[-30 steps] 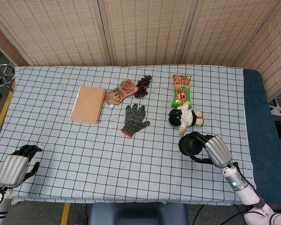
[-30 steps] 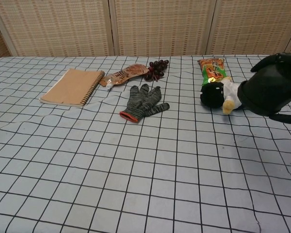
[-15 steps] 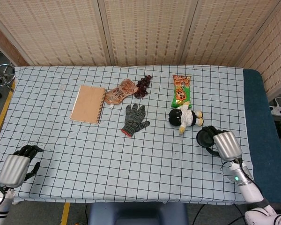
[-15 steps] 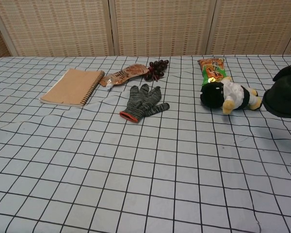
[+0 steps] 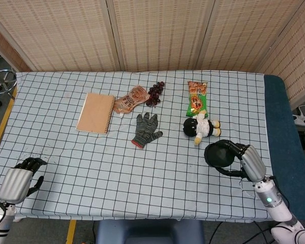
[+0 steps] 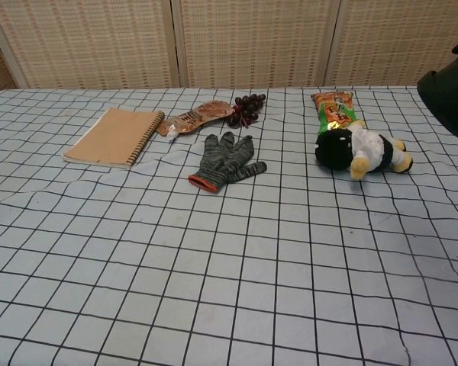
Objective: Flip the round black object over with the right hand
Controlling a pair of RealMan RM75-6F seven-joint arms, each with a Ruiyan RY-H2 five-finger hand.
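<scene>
The round black object (image 5: 218,154) is held in my right hand (image 5: 252,162) above the near right part of the checked table (image 5: 117,173), its broad dark face turned toward the table's middle. In the chest view the round black object (image 6: 450,93) shows raised at the right frame edge, partly cut off. The right hand's fingers wrap its rim from the right side. My left hand (image 5: 15,183) is held still above the near left table edge, holding nothing, and appears only in the head view.
A black-and-white plush toy (image 5: 201,127) lies just beyond the right hand, with a green snack packet (image 5: 196,97) behind it. A grey glove (image 5: 145,129), grapes (image 5: 155,92), an orange packet (image 5: 130,99) and a brown notebook (image 5: 95,112) lie toward the middle and left.
The right hand swung the black object rightward, turned it, and has now raised it higher in the chest view. The left hand has not moved.
</scene>
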